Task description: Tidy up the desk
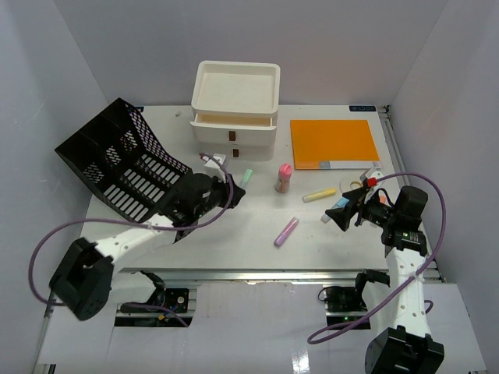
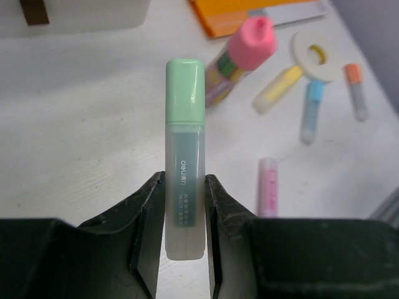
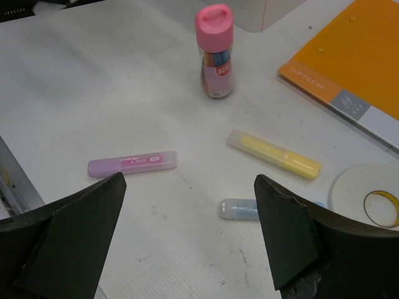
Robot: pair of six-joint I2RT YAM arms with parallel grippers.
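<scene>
A: Largest item, and where does it lie?
B: Counter [image 1: 234, 245]: white and flat, with walls on three sides and a rail along the near edge. It fills the middle of the overhead view, and both arms are based at the near edge.

A: Fixtures on it?
B: Black mesh file rack [image 1: 117, 160], back left, its near edge partly covered by the left arm. White drawer box [image 1: 235, 109], back centre. Orange folder [image 1: 334, 142], back right, lying flat; the right wrist view cuts off most of it.

A: Tools?
B: Left tool [image 2: 184, 187]: closed against both sides of a green highlighter [image 2: 184, 124], cap pointing away. The pen is lifted off the surface. Right tool [image 3: 188, 184]: spread wide with nothing between its fingers, above the loose items at the right.

A: Small stock?
B: Pink-capped bottle [image 3: 215, 53], upright. Yellow highlighter [image 3: 274, 156] and purple highlighter [image 3: 132, 164], lying apart from each other. Blue highlighter [image 3: 240, 208], one end hidden behind a finger of the right tool. White tape roll [image 3: 358, 187], cut off by the frame edge. Orange-capped stick [image 2: 355, 90], beside the tape roll, too blurred to identify.
</scene>
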